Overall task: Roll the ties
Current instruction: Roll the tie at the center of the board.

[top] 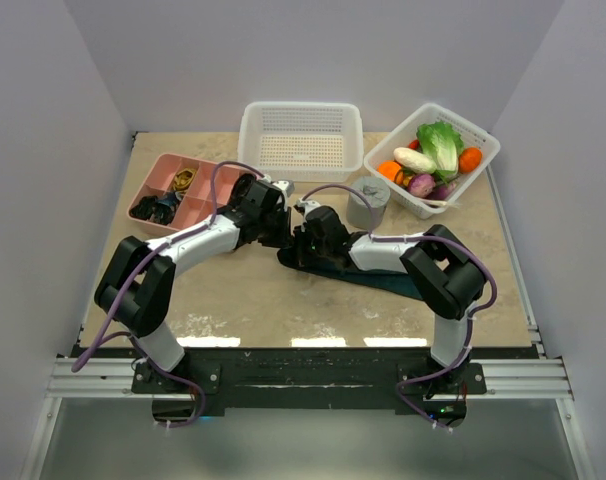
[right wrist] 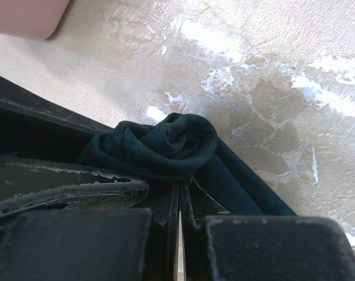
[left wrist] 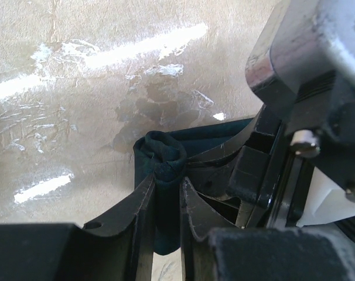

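The dark teal-green tie [top: 383, 282] lies flat on the table under my right arm, and its left end is wound into a small roll [right wrist: 166, 143]. The two grippers meet at that roll in the middle of the table. My left gripper [left wrist: 166, 182] is shut on the roll [left wrist: 163, 153], with fabric filling the gap between its fingers [left wrist: 143, 205]. From the other side, my right gripper [right wrist: 180, 188] is shut and its tips press against the underside of the roll. The flat band runs off to the right. In the top view both grippers, left [top: 283, 232] and right [top: 301, 240], hide the roll.
A pink compartment tray [top: 178, 190] with small items sits at the back left. A white empty basket [top: 301, 140] stands at the back centre, and a basket of vegetables [top: 433, 158] at the back right. A grey cylinder [top: 368, 200] stands just behind the right gripper.
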You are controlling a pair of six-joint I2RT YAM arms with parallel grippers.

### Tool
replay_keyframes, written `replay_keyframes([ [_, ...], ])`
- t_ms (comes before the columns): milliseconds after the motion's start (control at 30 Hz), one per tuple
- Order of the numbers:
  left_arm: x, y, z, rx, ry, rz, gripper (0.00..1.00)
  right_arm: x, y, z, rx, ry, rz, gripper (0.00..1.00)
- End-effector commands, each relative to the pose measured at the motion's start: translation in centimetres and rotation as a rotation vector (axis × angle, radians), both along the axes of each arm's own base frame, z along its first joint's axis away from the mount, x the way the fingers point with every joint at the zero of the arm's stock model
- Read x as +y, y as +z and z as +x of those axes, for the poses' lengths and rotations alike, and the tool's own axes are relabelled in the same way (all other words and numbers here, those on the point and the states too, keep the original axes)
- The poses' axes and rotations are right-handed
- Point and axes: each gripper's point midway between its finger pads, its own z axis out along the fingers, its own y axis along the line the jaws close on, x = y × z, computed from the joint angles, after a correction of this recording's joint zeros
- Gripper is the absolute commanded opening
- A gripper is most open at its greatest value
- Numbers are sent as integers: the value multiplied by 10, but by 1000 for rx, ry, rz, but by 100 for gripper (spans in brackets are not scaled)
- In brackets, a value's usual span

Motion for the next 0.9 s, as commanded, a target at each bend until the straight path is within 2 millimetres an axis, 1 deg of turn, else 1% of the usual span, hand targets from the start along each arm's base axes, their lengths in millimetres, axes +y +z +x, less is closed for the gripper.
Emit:
replay_keyframes([
  [0, -16, 17, 5, -32, -7, -54, 0, 16, 22, 4, -50, 10, 91, 0],
  [100, -10, 16, 6, -39, 6, -23, 0, 15, 26, 2, -51, 13, 98, 0],
  [133, -6, 16, 8, -47, 20, -3, 0, 15, 33, 2, -60, 13, 106, 0],
  [200, 3, 15, 11, -59, 42, 42, 0, 12, 38, -1, -63, 10, 107, 0],
  [233, 6, 17, 11, -64, 49, 54, 0, 11, 46, 0, -78, 8, 114, 0],
  [300, 18, 19, 16, -86, 84, 113, 0, 6, 51, 0, -89, 4, 101, 0],
  [333, 23, 20, 17, -92, 97, 136, 0, 5, 57, -1, -99, 5, 104, 0],
  [467, 43, 24, 19, -109, 130, 237, 0, -6, 63, 0, -129, -13, 63, 0],
  [600, 61, 28, 20, -128, 170, 319, 0, -23, 63, 4, -148, -59, 8, 0],
  [633, 65, 28, 18, -122, 171, 340, 0, -27, 62, 6, -148, -68, 3, 0],
  [700, 70, 29, 19, -128, 181, 366, 0, -32, 64, 6, -150, -74, -4, 0],
  [867, 77, 21, 17, -105, 176, 432, 0, -44, 65, 11, -151, -102, -16, 0],
])
